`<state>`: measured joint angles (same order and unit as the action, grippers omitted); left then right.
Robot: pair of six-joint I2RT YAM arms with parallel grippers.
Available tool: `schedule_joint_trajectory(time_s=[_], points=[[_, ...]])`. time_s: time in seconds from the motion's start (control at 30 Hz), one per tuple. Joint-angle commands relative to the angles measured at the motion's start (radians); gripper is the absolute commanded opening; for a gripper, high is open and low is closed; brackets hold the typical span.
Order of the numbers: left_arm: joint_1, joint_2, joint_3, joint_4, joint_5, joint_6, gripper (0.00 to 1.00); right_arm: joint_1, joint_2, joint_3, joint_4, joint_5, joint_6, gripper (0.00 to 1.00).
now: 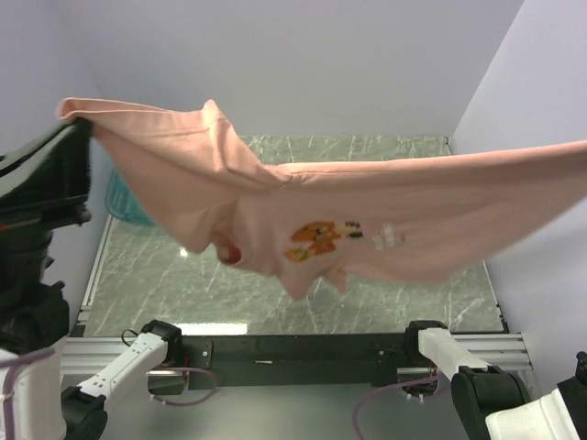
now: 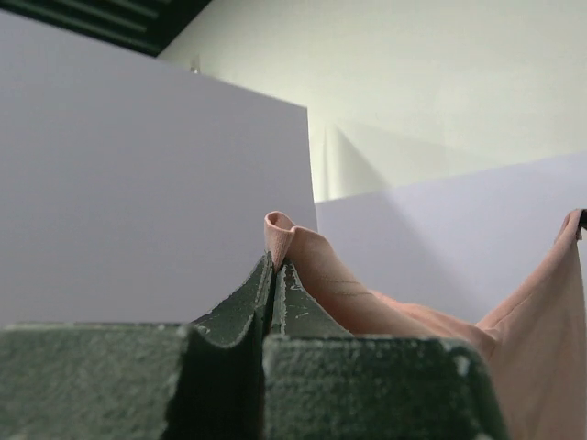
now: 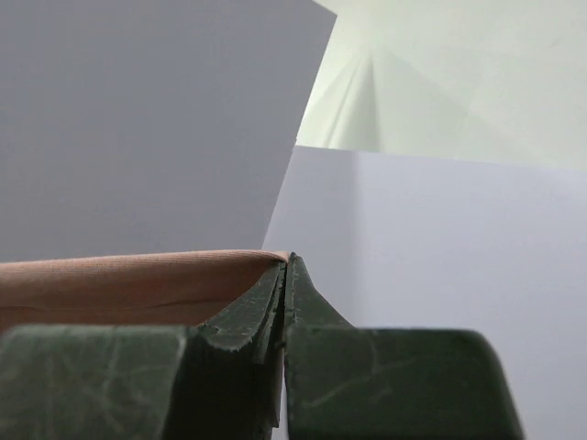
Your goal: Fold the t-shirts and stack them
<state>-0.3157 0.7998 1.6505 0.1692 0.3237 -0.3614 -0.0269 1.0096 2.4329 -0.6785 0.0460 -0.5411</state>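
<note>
One dusty-pink t-shirt (image 1: 367, 211) hangs stretched in the air across the whole top view, high above the table, its small orange game figure (image 1: 315, 240) and white text facing the camera. My left gripper (image 2: 274, 266) is shut on a pinched corner of the t-shirt (image 2: 312, 261) at the upper left. My right gripper (image 3: 286, 264) is shut on the opposite edge of the t-shirt (image 3: 138, 280); that hand lies past the right border of the top view. The middle of the cloth sags into loose folds.
A green marbled table (image 1: 183, 284) lies below the cloth. A translucent teal bin (image 1: 124, 203) stands at the table's left side, partly hidden by the shirt. Lilac walls (image 1: 303, 64) enclose the back and both sides.
</note>
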Motion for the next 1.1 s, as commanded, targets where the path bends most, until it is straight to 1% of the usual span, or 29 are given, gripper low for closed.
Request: schedule_joint_trajectory(time_s=[0.0,0.1,0.2,0.23,0.3,0.33,0.4,0.43,0.5,0.53,0.57,0.6,0.63,0.67,0.7,0.73,0.77,0.8,0.83,0.87,0.9,0.93,0.97,1.0,1.03,1.07], points=[[0.0,0.03,0.069,0.023,-0.018,0.021,0.01,-0.011,0.05,-0.005,0.05,0.046,-0.022,0.0],[-0.003,0.08,0.109,-0.026,-0.1,0.044,0.01,-0.011,0.072,-0.04,0.048,0.043,-0.023,0.0],[-0.023,0.14,0.095,-0.074,-0.175,0.079,0.01,-0.011,0.087,-0.142,0.048,0.026,-0.025,0.0],[-0.028,0.156,0.053,-0.076,-0.187,0.085,0.01,-0.011,0.084,-0.229,0.054,0.014,-0.025,0.0],[-0.028,0.196,-0.006,-0.063,-0.221,0.093,0.01,-0.01,0.08,-0.335,0.082,-0.001,-0.016,0.0],[-0.028,0.209,-0.08,-0.054,-0.233,0.095,0.01,-0.01,0.078,-0.445,0.089,-0.018,-0.01,0.0],[-0.025,0.258,-0.158,-0.016,-0.261,0.095,0.01,-0.011,0.07,-0.568,0.137,-0.035,0.012,0.0],[-0.016,0.281,-0.235,-0.001,-0.264,0.098,0.01,-0.01,0.067,-0.706,0.161,-0.043,0.021,0.0],[0.015,0.373,-0.299,0.038,-0.252,0.082,0.01,-0.011,0.067,-0.848,0.229,-0.089,0.061,0.0],[0.054,0.413,-0.348,0.055,-0.223,0.072,0.0,-0.011,0.078,-0.959,0.284,-0.101,0.073,0.0],[0.078,0.508,-0.366,0.068,-0.207,0.043,0.0,-0.011,0.113,-1.009,0.312,-0.11,0.095,0.0],[0.101,0.562,-0.377,0.093,-0.187,0.024,0.0,-0.01,0.138,-1.1,0.379,-0.113,0.102,0.0],[0.143,0.62,-0.38,0.102,-0.134,0.007,0.0,-0.011,0.203,-1.136,0.411,-0.118,0.105,0.0],[0.159,0.739,-0.371,0.111,-0.111,-0.025,0.0,-0.01,0.243,-1.167,0.44,-0.118,0.099,0.0],[0.17,0.806,-0.356,0.113,-0.089,-0.037,0.0,-0.01,0.288,-1.189,0.497,-0.12,0.096,0.0],[0.181,0.87,-0.297,0.099,-0.048,-0.045,0.0,-0.011,0.393,-1.202,0.516,-0.123,0.092,0.0],[0.182,0.997,-0.255,0.084,-0.031,-0.056,0.0,-0.01,0.455,-1.198,0.528,-0.124,0.076,0.0],[0.182,1.063,-0.21,0.064,-0.019,-0.062,0.0,-0.01,0.518,-1.184,0.539,-0.121,0.076,0.0],[0.182,1.125,-0.108,0.023,0.0,-0.07,0.0,-0.008,0.643,-1.123,0.534,-0.118,0.079,0.0],[0.182,1.242,-0.054,-0.005,0.017,-0.079,0.0,-0.007,0.708,-1.086,0.528,-0.11,0.081,0.0],[0.181,1.297,0.001,-0.032,0.018,-0.082,0.0,-0.007,0.768,-0.999,0.504,-0.1,0.085,0.0],[0.181,1.341,0.099,-0.063,0.018,-0.085,0.01,-0.007,0.869,-0.95,0.487,-0.08,0.092,0.0],[0.182,1.413,0.138,-0.107,-0.006,-0.089,0.0,-0.007,0.911,-0.909,0.476,-0.068,0.099,0.0],[0.182,1.44,0.196,-0.123,-0.012,-0.09,0.0,-0.007,0.95,-0.831,0.455,-0.06,0.105,0.0],[0.184,1.461,0.218,-0.129,-0.02,-0.09,0.0,-0.005,1.01,-0.796,0.444,-0.048,0.11,0.0],[0.185,1.493,0.238,-0.141,-0.026,-0.096,0.01,-0.007,1.036,-0.766,0.436,-0.049,0.116,0.0]])
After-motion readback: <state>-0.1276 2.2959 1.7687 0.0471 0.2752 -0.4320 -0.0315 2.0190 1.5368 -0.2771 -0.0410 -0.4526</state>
